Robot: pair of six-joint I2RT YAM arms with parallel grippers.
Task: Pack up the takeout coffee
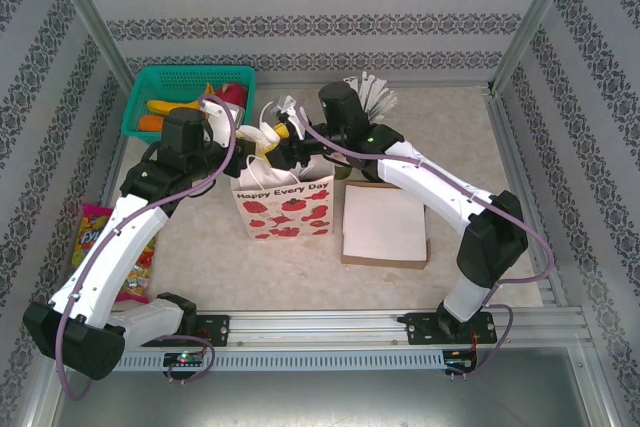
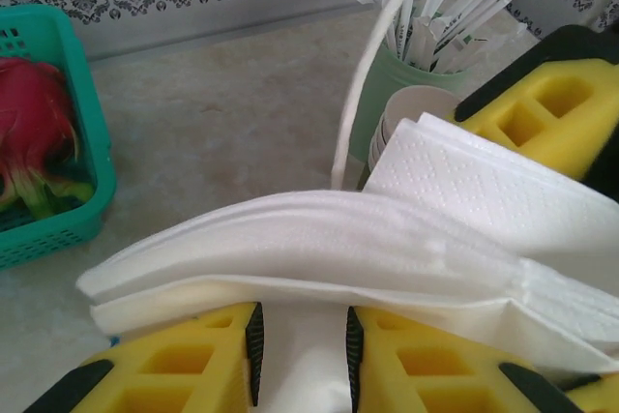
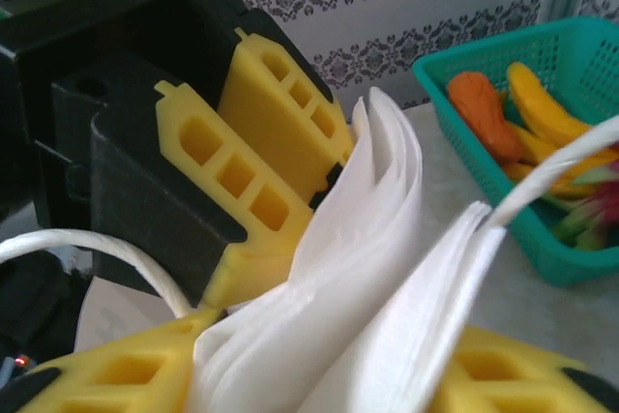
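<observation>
The takeout coffee is hidden from view. A white paper bag [image 1: 285, 207] printed with red fruit stands upright mid-table. Both grippers meet just above its open mouth around a folded wad of white napkins [image 2: 387, 239]. My left gripper [image 2: 302, 321] is shut on the napkins, which bulge out over its yellow fingers. My right gripper [image 3: 329, 336] stands open, and the napkins [image 3: 368, 239] fan loosely between its spread fingers. From above, the left gripper [image 1: 255, 142] is at the bag's left and the right gripper [image 1: 292, 142] at its right.
The bag's white cord handle [image 2: 363, 74] arches up beside the napkins. A teal basket [image 1: 140, 97] of fruit sits back left. A green cup of white-wrapped sticks [image 2: 406, 65] and stacked lidless cups [image 2: 411, 108] stand behind the bag. A flat brown box [image 1: 385, 222] lies at its right, a snack packet [image 1: 95, 227] far left.
</observation>
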